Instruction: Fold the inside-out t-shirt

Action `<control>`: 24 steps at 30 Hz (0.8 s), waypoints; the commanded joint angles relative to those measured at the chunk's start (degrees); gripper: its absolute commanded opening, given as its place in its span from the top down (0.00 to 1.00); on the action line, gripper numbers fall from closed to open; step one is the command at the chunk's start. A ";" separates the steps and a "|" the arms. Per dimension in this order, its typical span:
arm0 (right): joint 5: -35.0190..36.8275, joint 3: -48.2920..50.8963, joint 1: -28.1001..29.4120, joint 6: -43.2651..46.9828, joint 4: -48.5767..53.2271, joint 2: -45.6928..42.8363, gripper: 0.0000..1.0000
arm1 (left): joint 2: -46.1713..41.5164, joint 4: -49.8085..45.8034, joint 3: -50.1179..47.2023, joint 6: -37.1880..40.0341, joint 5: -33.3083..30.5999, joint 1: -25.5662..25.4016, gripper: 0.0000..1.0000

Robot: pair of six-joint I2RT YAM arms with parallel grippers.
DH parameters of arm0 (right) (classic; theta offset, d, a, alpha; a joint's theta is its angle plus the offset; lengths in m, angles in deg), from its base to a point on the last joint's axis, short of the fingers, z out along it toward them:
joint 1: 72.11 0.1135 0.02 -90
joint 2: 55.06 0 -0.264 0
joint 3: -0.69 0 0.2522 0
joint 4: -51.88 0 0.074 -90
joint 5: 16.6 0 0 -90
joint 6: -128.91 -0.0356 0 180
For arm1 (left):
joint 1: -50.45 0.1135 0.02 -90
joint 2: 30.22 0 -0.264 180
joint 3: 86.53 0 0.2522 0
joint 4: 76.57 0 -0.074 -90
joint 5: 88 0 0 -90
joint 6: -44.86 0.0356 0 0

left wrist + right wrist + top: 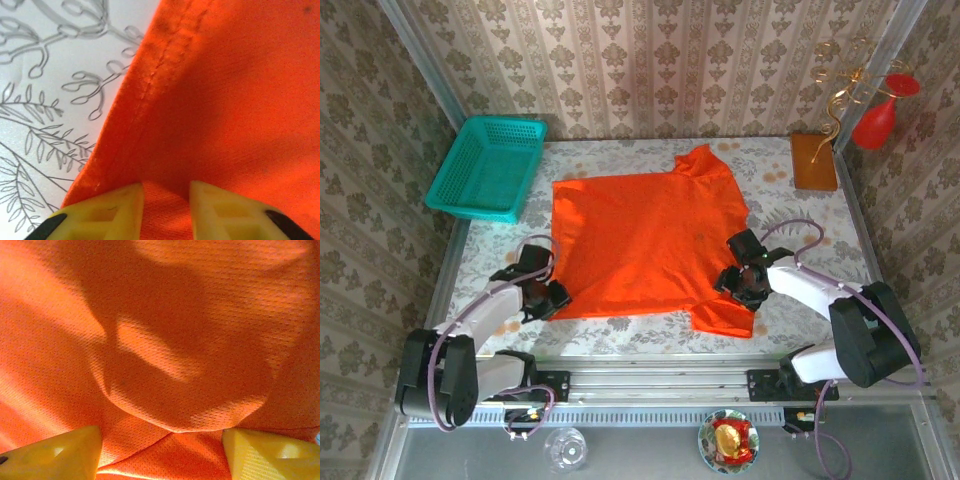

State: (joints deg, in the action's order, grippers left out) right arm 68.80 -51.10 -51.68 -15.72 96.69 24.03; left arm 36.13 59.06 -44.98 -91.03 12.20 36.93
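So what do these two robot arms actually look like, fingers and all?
They are a matching pair. The left arm and the right arm each have white tube-like links between chunky black joints. A thin greyish-purple cable loops along each arm. Each arm ends in two yellow, wedge-shaped fingers with moulded hollow recesses and black backing.

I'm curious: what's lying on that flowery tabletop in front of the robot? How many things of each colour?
Orange-red: 1, the t-shirt
Teal: 1, the basket
Brown: 1, the block
Total: 3
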 commanded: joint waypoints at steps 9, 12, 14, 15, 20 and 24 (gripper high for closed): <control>8.39 2.60 -0.82 -7.91 14.09 -14.49 0.38 | -8.41 -3.54 -2.01 4.67 1.22 8.08 0.59; 7.36 3.61 -0.53 -7.46 17.20 -19.42 0.47 | -9.33 -3.42 -1.19 5.59 2.12 8.77 0.60; 7.17 5.18 0.15 -8.87 19.59 -22.44 0.49 | -10.19 -3.10 -0.69 5.77 2.46 8.95 0.60; 6.49 6.27 0.51 -9.80 20.38 -24.12 0.50 | -10.51 -3.13 -0.23 5.83 2.54 8.96 0.60; 3.95 11.20 3.61 -15.67 22.40 -30.60 0.52 | -12.14 -3.42 1.55 6.07 2.89 9.01 0.61; 0.71 14.21 4.96 -19.37 20.21 -32.37 0.53 | -13.60 -3.18 1.65 6.16 2.77 9.04 0.60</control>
State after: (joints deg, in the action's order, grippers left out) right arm 72.21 -38.31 -47.44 -30.19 115.79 -7.44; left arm 23.56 56.94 -44.52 -86.22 14.34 45.41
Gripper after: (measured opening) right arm 0.473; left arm 0.396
